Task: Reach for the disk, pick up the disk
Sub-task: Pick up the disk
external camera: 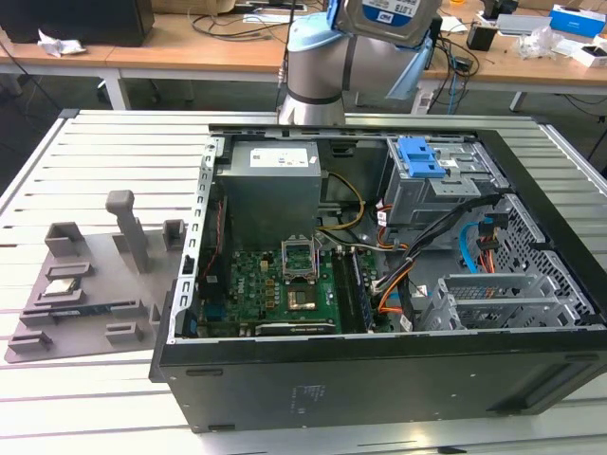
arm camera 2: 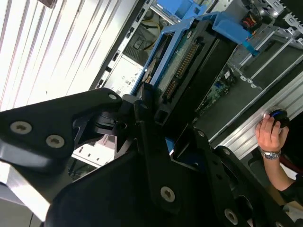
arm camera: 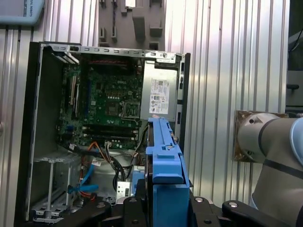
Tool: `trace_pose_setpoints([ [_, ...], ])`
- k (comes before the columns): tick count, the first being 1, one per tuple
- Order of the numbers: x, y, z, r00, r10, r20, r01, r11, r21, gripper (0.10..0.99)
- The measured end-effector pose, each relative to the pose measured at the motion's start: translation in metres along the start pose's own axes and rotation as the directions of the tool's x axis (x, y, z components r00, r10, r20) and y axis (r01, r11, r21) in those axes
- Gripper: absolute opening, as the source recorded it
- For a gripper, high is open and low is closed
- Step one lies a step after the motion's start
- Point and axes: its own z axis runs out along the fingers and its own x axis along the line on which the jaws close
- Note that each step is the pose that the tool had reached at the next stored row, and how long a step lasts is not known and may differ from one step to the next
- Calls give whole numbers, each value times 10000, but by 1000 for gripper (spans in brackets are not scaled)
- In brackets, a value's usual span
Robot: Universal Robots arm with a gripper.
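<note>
The disk (external camera: 383, 16) hangs high above the open computer case, at the top edge of the exterior view, showing its silver face and blue-and-white label under the arm's wrist. In the second wrist view the disk (arm camera 2: 191, 56) stands edge-on, with its connector row and bright blue bracket visible. My gripper (arm camera 2: 158, 116) is shut on the disk, black fingers (arm camera 2: 142, 111) pressed against its sides. In the first wrist view the disk's blue bracket (arm camera: 164, 158) rises from between the black gripper (arm camera: 163, 205) parts, with the case far below it.
The open computer case (external camera: 379, 365) lies on the slatted table, with a motherboard (external camera: 275, 284), a power supply (external camera: 273, 185) and a blue clip on a grey drive cage (external camera: 422, 156). A grey fixture plate (external camera: 85, 284) lies at the exterior view's left. A person's hand (arm camera 2: 270, 135) rests by the table edge.
</note>
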Motion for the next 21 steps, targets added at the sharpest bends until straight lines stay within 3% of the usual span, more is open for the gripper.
trace_pose_setpoints([
  [4,-2,-192,-9,10000,1,-4,-1,10000,0,365],
  [10,-10,-536,-23,10000,-1,-7,1,10000,0,365],
  [11,-11,-624,-27,10000,-2,-9,2,10000,-1,365],
  [21,-21,-1062,-46,10000,0,-13,0,10000,-1,365],
])
